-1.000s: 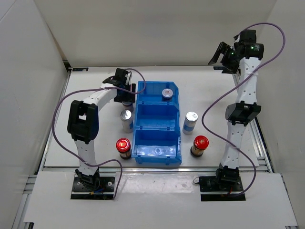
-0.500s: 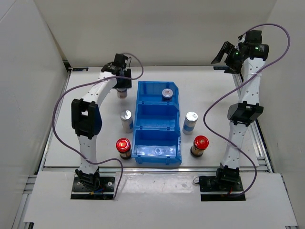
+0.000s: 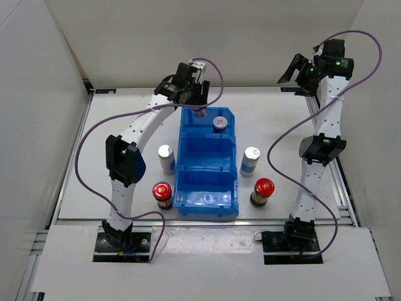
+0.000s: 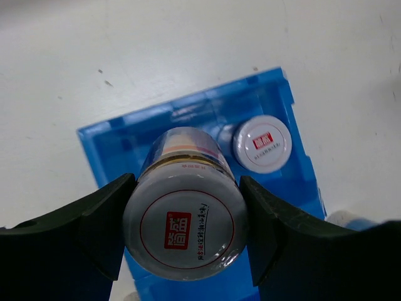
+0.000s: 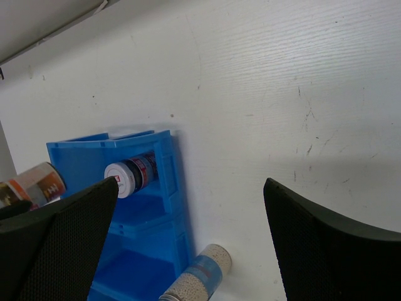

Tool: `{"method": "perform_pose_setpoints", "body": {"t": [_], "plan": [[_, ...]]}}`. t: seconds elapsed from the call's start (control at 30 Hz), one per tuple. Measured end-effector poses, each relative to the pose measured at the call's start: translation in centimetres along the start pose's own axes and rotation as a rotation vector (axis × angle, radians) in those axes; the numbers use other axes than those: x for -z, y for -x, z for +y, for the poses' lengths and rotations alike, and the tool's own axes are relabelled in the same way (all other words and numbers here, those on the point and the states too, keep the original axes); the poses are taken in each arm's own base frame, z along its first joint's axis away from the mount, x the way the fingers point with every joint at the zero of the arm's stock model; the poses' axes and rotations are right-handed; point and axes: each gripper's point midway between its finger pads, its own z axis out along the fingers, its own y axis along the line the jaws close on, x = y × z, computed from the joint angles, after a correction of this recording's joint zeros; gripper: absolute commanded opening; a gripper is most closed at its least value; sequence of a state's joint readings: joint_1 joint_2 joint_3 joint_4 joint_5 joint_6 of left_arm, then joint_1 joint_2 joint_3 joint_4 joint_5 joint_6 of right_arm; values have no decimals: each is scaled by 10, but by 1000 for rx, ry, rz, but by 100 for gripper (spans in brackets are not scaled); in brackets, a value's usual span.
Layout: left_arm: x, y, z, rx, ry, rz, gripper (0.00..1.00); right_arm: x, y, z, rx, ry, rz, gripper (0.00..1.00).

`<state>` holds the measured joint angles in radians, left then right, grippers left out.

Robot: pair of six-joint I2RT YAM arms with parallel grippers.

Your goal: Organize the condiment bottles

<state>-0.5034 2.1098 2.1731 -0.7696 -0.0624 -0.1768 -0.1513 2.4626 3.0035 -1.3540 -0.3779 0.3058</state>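
**Surface.** White table (image 3: 113, 125), matt, finely scratched and speckled in the right wrist view. Plain white walls (image 3: 207, 44) box it in on three sides, and metal rails (image 3: 346, 194) run along its side edges.

**Fixtures.** Left arm (image 3: 125, 166) and right arm (image 3: 319, 150), white and jointed, each trailing a purple cable (image 3: 78, 164).

**Container.** Blue bin (image 3: 207, 199), glossy moulded plastic, at mid-table. Its three compartments run in a row away from the arm bases.

**Item 1.** Held grey-lidded bottle (image 4: 183, 221), a short cylinder with a round pale lid bearing a red label.
- Clamped at the lid between the black fingers of the left gripper (image 3: 197, 104).
- Sits over the left part of the bin's far compartment.
- Whether its base touches the bin floor cannot be told.

**Item 2.** Second grey-lidded bottle (image 3: 220, 123), upright in the right part of the far compartment, just beside item 1.

**Items 3–4.** Left white-blue bottle (image 3: 166, 158) and right white-blue bottle (image 3: 250, 160), taller, with silver caps. They stand on the table either side of the bin, level with its middle compartment.

**Items 5–6.** Left red-capped bottle (image 3: 162, 194) and right red-capped bottle (image 3: 262, 191), with brown bodies. They stand on the table flanking the near compartment.

**Right gripper** (image 3: 291, 70). Raised over the far right corner, well apart from every bottle, with its fingers spread wide around nothing
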Motion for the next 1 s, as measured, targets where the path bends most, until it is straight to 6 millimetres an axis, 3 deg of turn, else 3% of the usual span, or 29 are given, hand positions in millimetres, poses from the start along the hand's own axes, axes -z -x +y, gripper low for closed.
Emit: {"method": "perform_pose_setpoints", "body": {"t": [0.13,0.2,0.37,0.43,0.5,0.53,0.57,0.63,0.83,1.0], "plan": [[-11,-33,-15,-2,-58,84,11,0,0,0,0,0,0,100],[-20,-54,-14,2,-60,132,19,0,0,-1,-1,-1,-1,100],[-53,-101,-8,26,-38,248,21,2,2,-5,-8,-6,-6,100],[-68,-116,-5,34,-30,280,33,3,3,-7,-11,-9,-8,100],[-79,-126,-4,37,-28,295,59,3,4,-9,-12,-14,-10,100],[-82,-123,-5,35,-25,280,75,3,4,-10,-13,-16,-11,100],[-82,-122,-5,37,-27,276,80,3,5,-11,-14,-21,-13,100],[-83,-122,-4,44,-23,273,100,4,6,-13,-17,-28,-16,100],[-83,-110,2,64,0,243,100,-9,-7,-29,-45,-77,41,100],[-73,-67,12,81,13,149,100,-22,-35,-36,-37,-171,131,100]]}}
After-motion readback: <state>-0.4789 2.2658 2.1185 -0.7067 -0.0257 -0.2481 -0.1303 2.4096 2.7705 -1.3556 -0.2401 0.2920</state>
